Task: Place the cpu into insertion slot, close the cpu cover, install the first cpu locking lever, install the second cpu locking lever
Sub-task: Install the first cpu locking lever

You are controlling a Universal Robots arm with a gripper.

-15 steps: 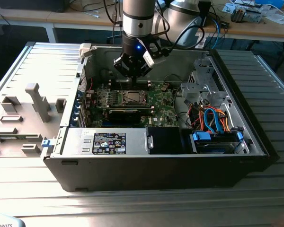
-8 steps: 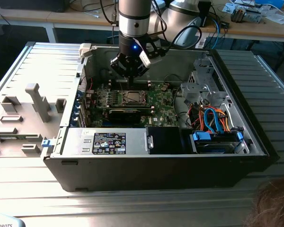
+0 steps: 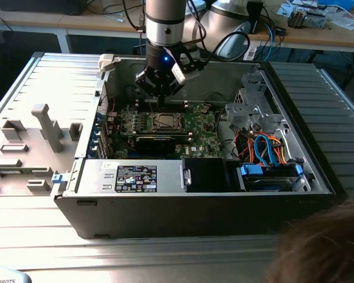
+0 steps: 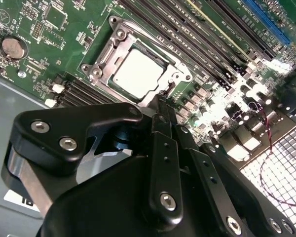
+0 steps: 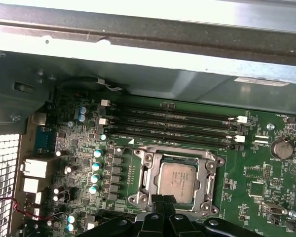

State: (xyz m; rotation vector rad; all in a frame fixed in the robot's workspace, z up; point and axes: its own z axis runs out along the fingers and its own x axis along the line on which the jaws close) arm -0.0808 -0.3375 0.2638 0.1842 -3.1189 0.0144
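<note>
Seen from outside, an open computer case [image 3: 194, 194] lies on a ribbed metal tabletop [image 3: 165, 250]. On the exterior view's left a grey parts tray with raised holders lies flat beside it. Further along, the arm's grey wrist comes straight down into the case, with the tool [image 3: 159, 97] hanging just above the green motherboard [image 3: 197, 132], close over the insertion slot [image 3: 165, 122]. To the exterior view's right of the board sit a metal drive cage [image 3: 253, 109] and a tangle of orange and blue cables [image 3: 265, 147]; a person's hair [image 3: 324, 247] shows at the near right corner.

In both wrist views the cpu [image 4: 137, 73] [image 5: 176, 178] lies flat inside the insertion slot [image 4: 106, 59] [image 5: 209, 182], its pale metal top showing through the window of the cpu cover — the cover is down around it. The long black memory slots [image 4: 197, 34] [image 5: 172, 123] run alongside the socket, and a round coin battery [image 4: 13, 48] [image 5: 281, 148] sits on the board well apart from it.

The tool [image 4: 160, 106] [image 5: 163, 200] has its black fingers [image 4: 164, 148] pressed together with nothing between them, the tips poised at the socket's edge just beside the chip — whether they touch the metal frame I cannot tell.
</note>
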